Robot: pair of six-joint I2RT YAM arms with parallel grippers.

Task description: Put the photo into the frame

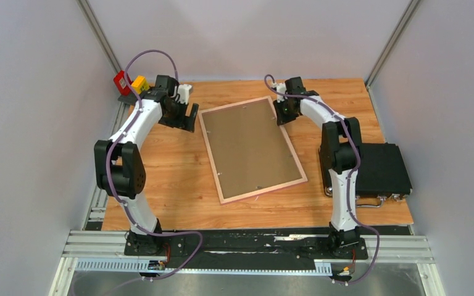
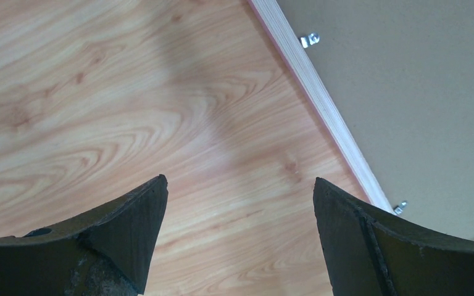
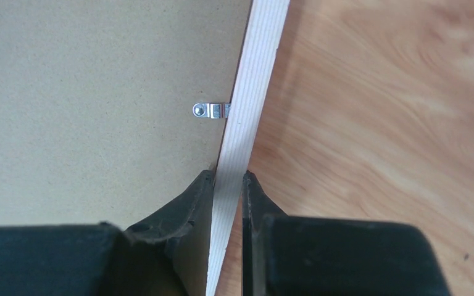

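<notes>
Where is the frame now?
In the top view the frame lies back up, central on the table; the right hand grips its far right edge.

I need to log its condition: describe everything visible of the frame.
The frame lies back up, skewed on the table. It has thin light-wood rails with a pink outer edge, a brown backing board inside, and small metal clips along the rails. The right hand pinches its right rail near the far corner.
</notes>
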